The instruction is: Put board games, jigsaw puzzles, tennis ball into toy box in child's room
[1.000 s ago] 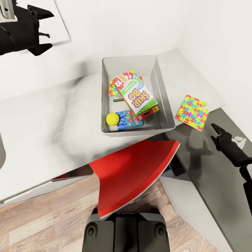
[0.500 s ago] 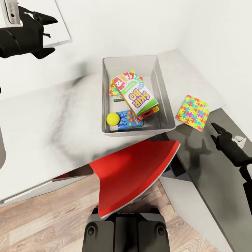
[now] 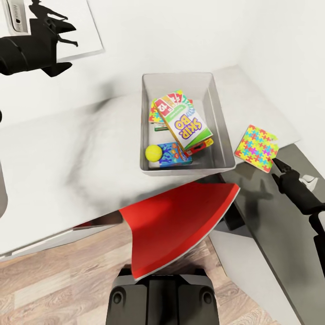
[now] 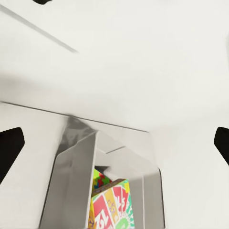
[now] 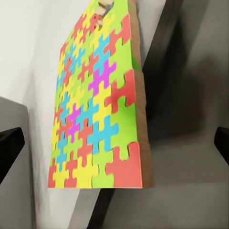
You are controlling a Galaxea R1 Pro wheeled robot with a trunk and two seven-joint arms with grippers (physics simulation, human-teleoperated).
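The toy box (image 3: 223, 131) is sitting on the light grey bench (image 3: 67, 149), and it's holding most of the stuff: the Skip-Bo box (image 3: 184, 123) is lying on top of the pile, a blue game (image 3: 174, 153) is poking out under it, and the tennis ball (image 3: 153, 153) is sitting in the near corner, on top of the blue game's left end. A bit of a puzzle box (image 3: 155, 115) is peeking out under the Skip-Bo box too. The other puzzle (image 3: 257, 148) is lying outside the box, off to its right, near the edge where the grey top is meeting the dark cabinet (image 3: 275, 225). The right pincer (image 3: 276, 164) is hovering right at that puzzle's near edge, fingers apart, nothing in them. The left pincer (image 3: 61, 47) is hanging up high, well apart from the box, fingers apart too and empty.
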